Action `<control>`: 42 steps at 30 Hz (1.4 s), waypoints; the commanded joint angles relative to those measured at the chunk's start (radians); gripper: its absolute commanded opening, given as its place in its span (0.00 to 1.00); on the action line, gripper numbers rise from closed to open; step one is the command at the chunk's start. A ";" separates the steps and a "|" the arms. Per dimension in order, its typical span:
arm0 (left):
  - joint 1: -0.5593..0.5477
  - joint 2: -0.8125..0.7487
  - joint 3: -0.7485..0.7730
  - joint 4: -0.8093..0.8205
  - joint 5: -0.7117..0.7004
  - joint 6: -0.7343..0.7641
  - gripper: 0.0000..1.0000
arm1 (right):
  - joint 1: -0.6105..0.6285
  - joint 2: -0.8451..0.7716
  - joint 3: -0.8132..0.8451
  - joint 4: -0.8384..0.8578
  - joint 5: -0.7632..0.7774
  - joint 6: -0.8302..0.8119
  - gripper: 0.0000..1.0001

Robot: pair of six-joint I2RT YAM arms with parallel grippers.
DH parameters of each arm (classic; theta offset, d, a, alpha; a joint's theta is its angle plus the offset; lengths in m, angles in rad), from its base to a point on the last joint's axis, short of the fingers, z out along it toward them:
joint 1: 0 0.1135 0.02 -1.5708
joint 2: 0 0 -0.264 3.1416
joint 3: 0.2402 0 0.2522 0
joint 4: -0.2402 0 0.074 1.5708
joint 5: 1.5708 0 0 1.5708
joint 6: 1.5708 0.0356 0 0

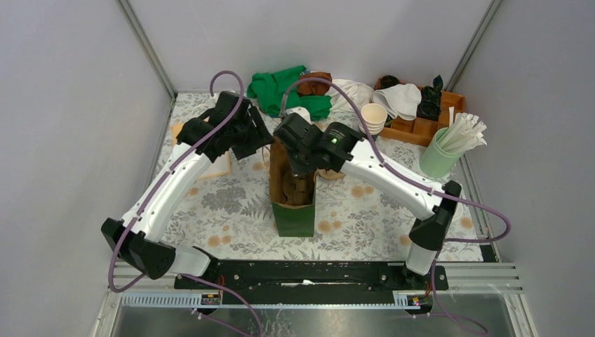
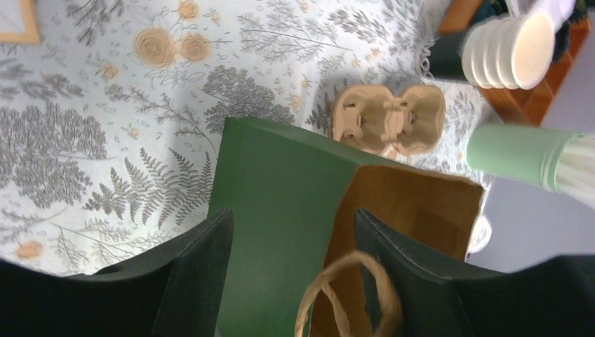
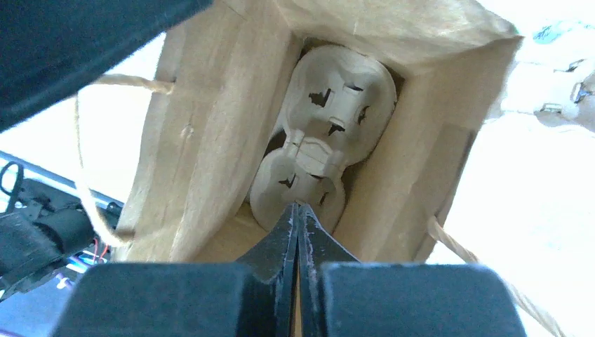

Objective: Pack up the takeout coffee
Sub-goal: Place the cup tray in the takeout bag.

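Note:
A green paper bag (image 1: 293, 214) with a brown inside stands open mid-table. A pulp cup carrier (image 3: 323, 133) lies at its bottom. My right gripper (image 1: 303, 168) hangs over the bag's mouth; in the right wrist view it (image 3: 297, 207) is shut, empty, pointing down at the carrier. My left gripper (image 1: 261, 137) is open at the bag's far left rim; in the left wrist view it (image 2: 293, 214) straddles the green wall (image 2: 281, 210) and a twine handle (image 2: 351, 288). A small white object (image 1: 302, 112) behind my right arm may be the takeout coffee; it is mostly hidden.
A second pulp carrier (image 2: 389, 119) lies on the floral cloth beyond the bag. A stack of cream cups (image 1: 373, 116), a mint holder of white sticks (image 1: 438, 158) and a wooden tray (image 1: 428, 130) stand at back right. Green cloth (image 1: 281, 84) lies at the back.

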 commanded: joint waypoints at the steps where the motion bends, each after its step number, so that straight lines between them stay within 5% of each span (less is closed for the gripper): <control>1: 0.024 -0.078 0.036 0.114 0.164 0.302 0.69 | 0.000 -0.078 -0.008 0.068 0.045 -0.029 0.00; 13: 0.059 -0.115 -0.074 0.430 0.386 0.761 0.68 | 0.000 -0.189 -0.054 0.218 0.027 -0.124 0.00; 20: 0.068 -0.011 0.001 0.437 0.500 0.983 0.66 | -0.001 -0.241 -0.031 0.254 0.066 -0.160 0.00; 30: 0.095 0.030 0.128 0.437 0.618 1.032 0.71 | -0.001 -0.277 -0.028 0.279 0.112 -0.205 0.00; 42: 0.114 0.263 0.323 0.237 0.867 1.160 0.69 | 0.000 -0.296 -0.006 0.257 0.155 -0.219 0.00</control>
